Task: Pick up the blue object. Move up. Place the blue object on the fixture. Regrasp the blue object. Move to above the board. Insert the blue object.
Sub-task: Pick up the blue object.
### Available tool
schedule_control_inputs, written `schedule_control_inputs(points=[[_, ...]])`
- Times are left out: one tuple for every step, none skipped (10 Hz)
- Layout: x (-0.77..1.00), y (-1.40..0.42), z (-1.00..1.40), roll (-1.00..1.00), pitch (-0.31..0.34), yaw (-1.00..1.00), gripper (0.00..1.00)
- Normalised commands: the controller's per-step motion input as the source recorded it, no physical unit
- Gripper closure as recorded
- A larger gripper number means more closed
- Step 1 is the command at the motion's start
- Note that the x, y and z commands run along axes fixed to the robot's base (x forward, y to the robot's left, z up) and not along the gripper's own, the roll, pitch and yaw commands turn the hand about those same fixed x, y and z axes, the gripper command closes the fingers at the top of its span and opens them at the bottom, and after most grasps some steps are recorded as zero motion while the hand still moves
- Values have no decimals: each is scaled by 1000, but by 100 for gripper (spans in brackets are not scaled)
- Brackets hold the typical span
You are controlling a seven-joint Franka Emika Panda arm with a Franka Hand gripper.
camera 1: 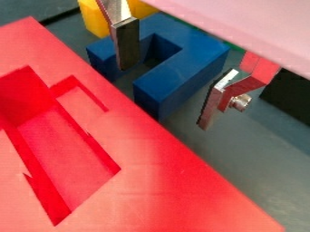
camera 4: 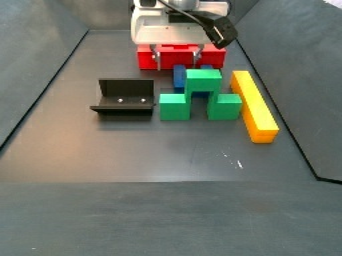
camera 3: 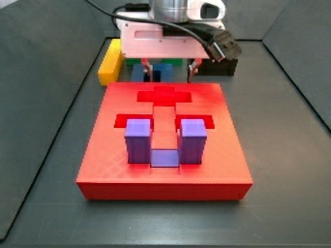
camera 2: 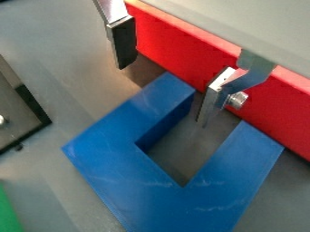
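One pincer [camera 2: 169, 68] hangs low over the one blue object [camera 2: 169, 172], behind the board [camera 3: 165, 136] as a side view shows it. Its two fingers [camera 1: 123, 38] are spread apart and grip nothing. In both wrist views one finger reaches down at the notch of the blue piece and the other stands at the outer side of one prong, so the pincer is released and straddles that prong. Whether the pads touch it cannot be told.

The blue object [camera 1: 164, 63] lies flat on the floor [camera 4: 147, 170], just beside the board's edge [camera 1: 72, 136], with its open notch turned toward the board. In a side view it [camera 4: 179, 75] shows only as a sliver behind the green block [camera 4: 201, 95], under the arm.

There is one red board with one cross-shaped recess [camera 3: 162, 96]. One purple U-shaped block [camera 3: 161, 140] stands in the board, its two prongs upward.

One green stepped block sits near the middle of the floor. One yellow bar [camera 4: 253, 104] lies just beside it, and it [camera 3: 112, 64] also shows at the board's rear corner.

One fixture [camera 4: 123, 98], a dark bracket, stands on the floor apart from the green block, carrying nothing.
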Motion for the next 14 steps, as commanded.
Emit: schedule_control_inputs(points=[[0,0,-297,33,0,37,0],[0,0,-169,40,3,40,0],[0,0,0,9,0,0,0],[0,0,0,0,0,0,0],[0,0,0,0,0,0,100],[0,0,0,0,0,0,100],[0,0,0,0,0,0,100],[0,0,0,0,0,0,100],[0,0,0,0,0,0,100],[0,0,0,0,0,0,100],[0,0,0,0,0,0,100],[0,0,0,0,0,0,100],[0,0,0,0,0,0,100],[0,0,0,0,0,0,100]])
